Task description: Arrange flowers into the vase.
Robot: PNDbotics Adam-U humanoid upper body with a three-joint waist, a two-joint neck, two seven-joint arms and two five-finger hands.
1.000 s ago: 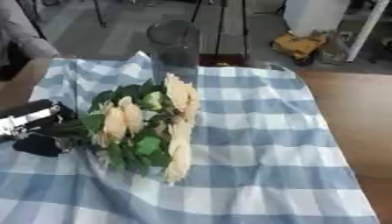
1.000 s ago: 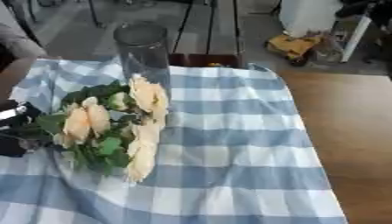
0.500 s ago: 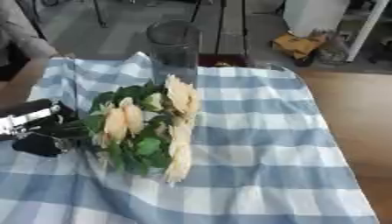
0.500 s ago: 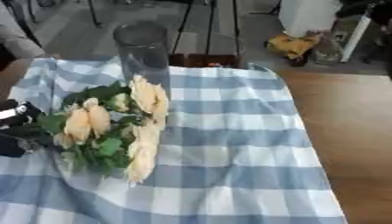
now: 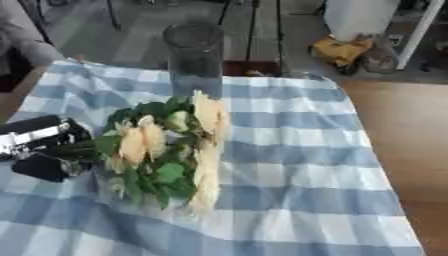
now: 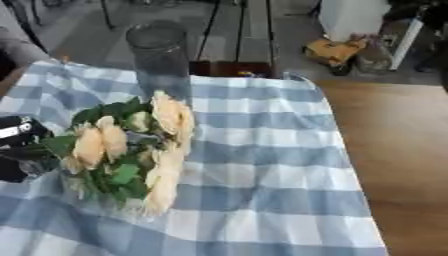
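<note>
A bunch of cream flowers with green leaves [image 5: 171, 150] lies over the blue checked cloth [image 5: 289, 170], blooms toward the right and front. My left hand [image 5: 39, 147] is at the left edge, its fingers curled around the stems end of the bunch. A tall clear glass vase [image 5: 194, 55] stands upright at the far edge of the cloth, just behind the blooms and apart from them. My right hand shows in neither view.
Bare brown table [image 5: 398, 145] runs along the right of the cloth. Beyond the far edge lie a floor, black stand legs [image 5: 254, 30] and a yellow object [image 5: 341, 50]. A person's sleeve [image 5: 22, 40] shows at the far left.
The bunch and my left hand have barely moved; the bunch sits a touch lower. The vase has shifted slightly to the left.
</note>
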